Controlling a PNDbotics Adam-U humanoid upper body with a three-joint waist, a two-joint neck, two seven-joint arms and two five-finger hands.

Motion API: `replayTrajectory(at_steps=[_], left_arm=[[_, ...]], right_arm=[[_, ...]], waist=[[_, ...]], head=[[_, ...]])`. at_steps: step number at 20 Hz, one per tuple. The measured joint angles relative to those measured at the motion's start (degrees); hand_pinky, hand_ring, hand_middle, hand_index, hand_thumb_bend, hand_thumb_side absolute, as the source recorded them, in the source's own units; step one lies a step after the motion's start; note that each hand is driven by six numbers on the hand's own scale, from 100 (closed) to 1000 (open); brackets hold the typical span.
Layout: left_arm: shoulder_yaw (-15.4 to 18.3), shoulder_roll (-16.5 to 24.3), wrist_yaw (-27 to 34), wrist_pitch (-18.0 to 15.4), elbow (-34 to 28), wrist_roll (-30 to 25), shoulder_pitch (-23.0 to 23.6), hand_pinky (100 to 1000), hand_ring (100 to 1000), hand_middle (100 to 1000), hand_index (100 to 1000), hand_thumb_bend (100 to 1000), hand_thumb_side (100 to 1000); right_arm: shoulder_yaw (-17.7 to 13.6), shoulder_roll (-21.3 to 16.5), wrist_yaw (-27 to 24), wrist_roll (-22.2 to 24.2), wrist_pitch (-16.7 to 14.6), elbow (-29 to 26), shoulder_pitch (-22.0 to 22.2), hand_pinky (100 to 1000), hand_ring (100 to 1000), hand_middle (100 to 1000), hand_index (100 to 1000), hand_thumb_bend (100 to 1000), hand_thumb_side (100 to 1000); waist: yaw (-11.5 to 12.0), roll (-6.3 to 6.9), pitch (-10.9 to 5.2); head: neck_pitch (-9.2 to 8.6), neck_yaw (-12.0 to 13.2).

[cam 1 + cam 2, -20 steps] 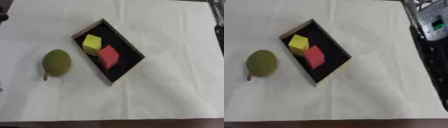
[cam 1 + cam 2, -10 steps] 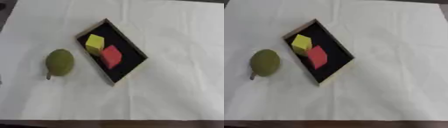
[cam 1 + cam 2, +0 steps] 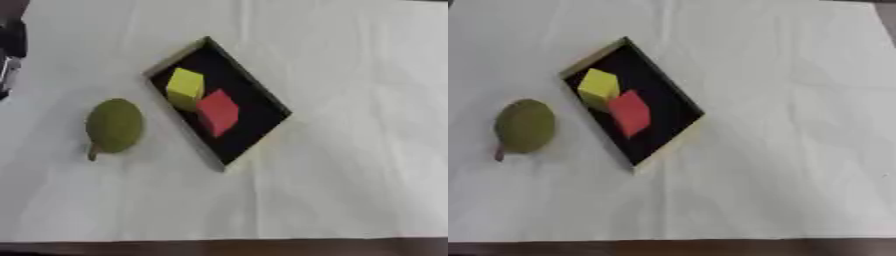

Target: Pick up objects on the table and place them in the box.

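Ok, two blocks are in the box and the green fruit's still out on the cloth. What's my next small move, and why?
Probably bring the left arm in over the green fruit. It is the only object outside the box, lying on the white cloth left of it, while the yellow block and red block already sit inside. No hand clearly shows; only part of the left one at the upper left edge.

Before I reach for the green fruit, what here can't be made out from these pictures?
- Right hand: in neither view; the left hand is cut by the left eye view's left edge, only partly visible.
- Olive-green round fruit: blurred, kind unclear; underside hidden.
- Yellow block and red block in the black box: contact unclear.
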Motion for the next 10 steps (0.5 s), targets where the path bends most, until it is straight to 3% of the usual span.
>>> replayTrajectory(at_steps=[5, 10], left_arm=[[-3.14, 6.43, -2.65, 1.52, -0.03, -7.37, 0.18, 756, 770, 784, 875, 288, 511], [-5.61, 10.18, -2.83, 2.31, -0.05, -14.66, 0.58, 789, 799, 814, 892, 317, 509]], right_arm=[[-0.53, 0.0, 0.42, -0.75, -0.85, -0.09, 0.45, 970, 836, 685, 776, 100, 531], [-0.7, 0.0, 0.65, -1.11, -1.38, -0.23, 0.54, 970, 830, 677, 769, 100, 528]], waist=[[-0.32, 0.0, 0.0], [-0.4, -0.02, 0.01]], head=[[0.22, -0.04], [0.42, 0.13]])
